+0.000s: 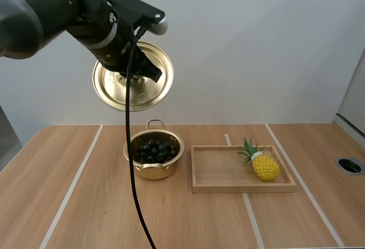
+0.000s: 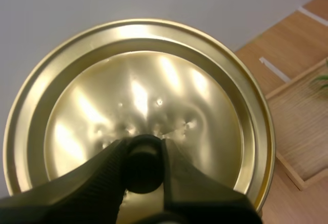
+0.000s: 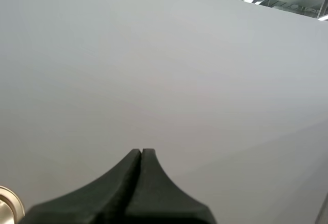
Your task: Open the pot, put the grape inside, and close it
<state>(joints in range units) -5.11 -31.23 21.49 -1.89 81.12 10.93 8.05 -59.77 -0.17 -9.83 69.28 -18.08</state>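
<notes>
No text, label, brand or number can be read anywhere. The golden lid (image 2: 154, 80), the pot (image 1: 151, 172) and the wooden tray (image 1: 245, 188) have only plain surfaces.

Lid (image 1: 122, 93) high over pot (image 1: 153, 171), gap between seemingly passable; tray (image 1: 219, 170) beside.

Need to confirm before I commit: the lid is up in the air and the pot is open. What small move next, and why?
Probably lower the left hand to bring the lid down over the pot. The hand is shut on the lid's knob, the lid hangs tilted high above the table, the grapes already lie in the pot, and the pot stands open.
</notes>
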